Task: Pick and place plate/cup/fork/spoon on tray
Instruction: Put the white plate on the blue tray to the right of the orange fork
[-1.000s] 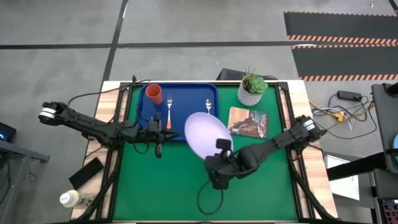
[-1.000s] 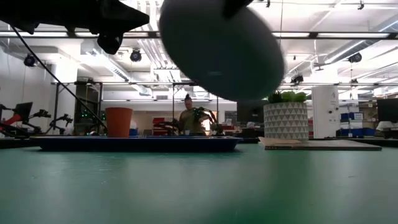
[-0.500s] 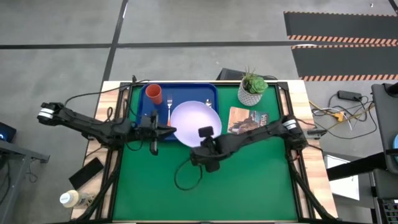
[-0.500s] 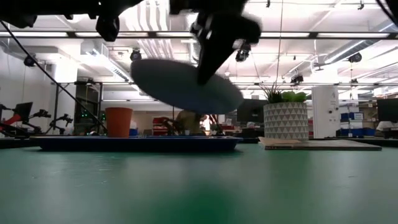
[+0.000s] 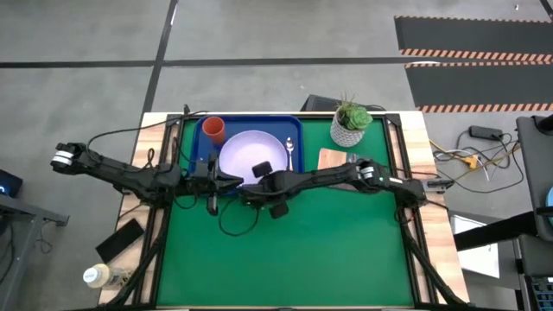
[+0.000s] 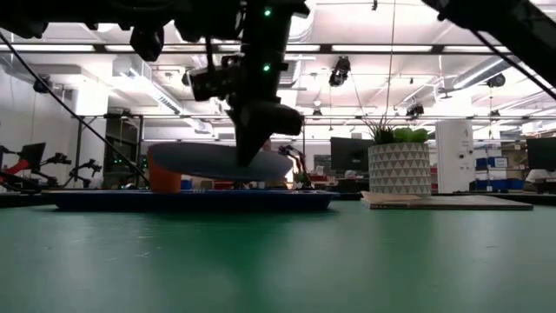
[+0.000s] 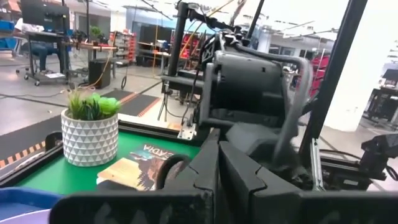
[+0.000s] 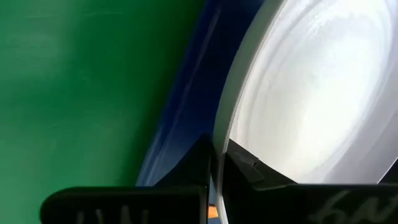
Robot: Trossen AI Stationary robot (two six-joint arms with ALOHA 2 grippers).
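The lavender plate (image 5: 249, 152) hangs level just over the dark blue tray (image 5: 192, 149), held by my right gripper (image 5: 259, 178) at its near rim; it also shows in the low view (image 6: 204, 162). The orange-red cup (image 5: 213, 130) stands upright at the tray's far left corner. The spoon (image 5: 289, 149) lies on the tray to the right of the plate. The fork is hidden under the plate. My left gripper (image 5: 232, 180) is shut and empty, at the tray's near edge just left of the plate. My right gripper pinches the plate's near rim (image 8: 219, 127) between its two fingers, one above the rim and one below. The fingers (image 6: 252, 139) slant down from the table's near right side. The plate sits about level, low over the tray; whether its underside touches, I cannot tell.
A white patterned plant pot (image 5: 349, 126) stands right of the tray, and a book (image 5: 333, 159) lies in front of it, partly under my right arm. A phone (image 5: 121, 240) and a bottle (image 5: 97, 276) lie off the mat at the near left.
My right gripper has carried the plate toward the table's far left and down, from over the mat to low over the tray. The plate has tipped from steeply tilted to about level and now covers the fork.
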